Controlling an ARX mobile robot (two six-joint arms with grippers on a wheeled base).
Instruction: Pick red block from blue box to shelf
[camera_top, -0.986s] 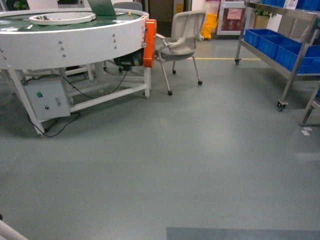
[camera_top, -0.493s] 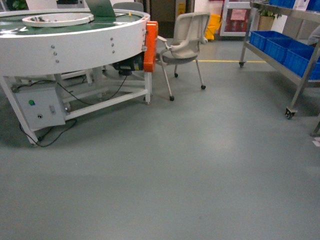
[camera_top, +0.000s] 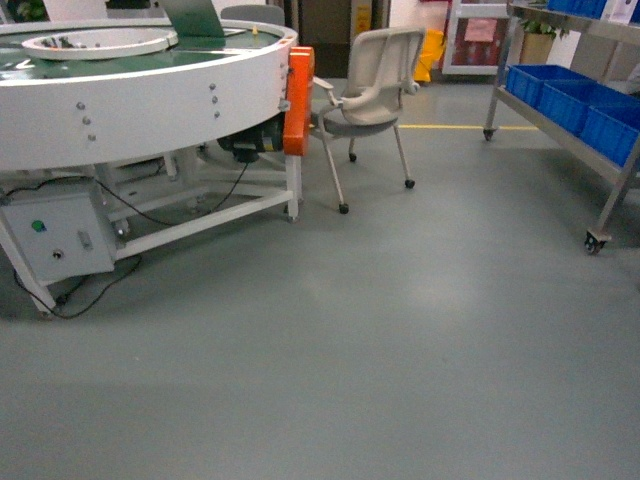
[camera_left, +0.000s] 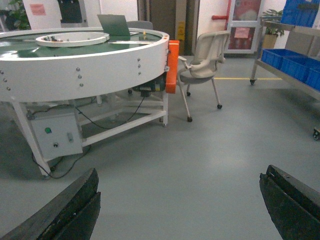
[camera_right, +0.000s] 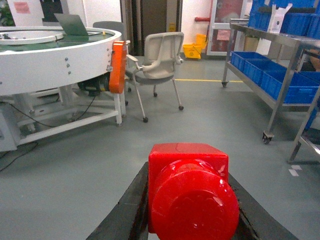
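R gripper (camera_right: 187, 220): closed on the red block (camera_right: 188, 192), dark fingers (camera_right: 131, 205) pressing its two side faces, stud end facing the wrist cam. L gripper (camera_left: 177, 205): wide apart, nothing between the fingertips.

Handling (judgement): block looks light, rigid, hard plastic. Glossy, so prob slippery against the pads; flat opposite sides are the sensible grip, as now. Not fragile. Keep squeeze steady; it could twist or pop out if the grip loosens during travel.

Looks: bright red, cube-ish, one round stud, shiny highlights, faint seam near top edge.

Location: block off the floor in R gripper, well apart from the shelf (camera_right: 280, 75). Blue boxes in view in every cam.

Outward: grey floor (camera_top: 380, 340) ahead; round white conveyor table (camera_top: 140, 95) on the left w/ orange guard (camera_top: 298, 98); pale office chair (camera_top: 370, 95) beside it; steel shelf w/ dark blue crates (camera_top: 565, 95) at right, on castors.
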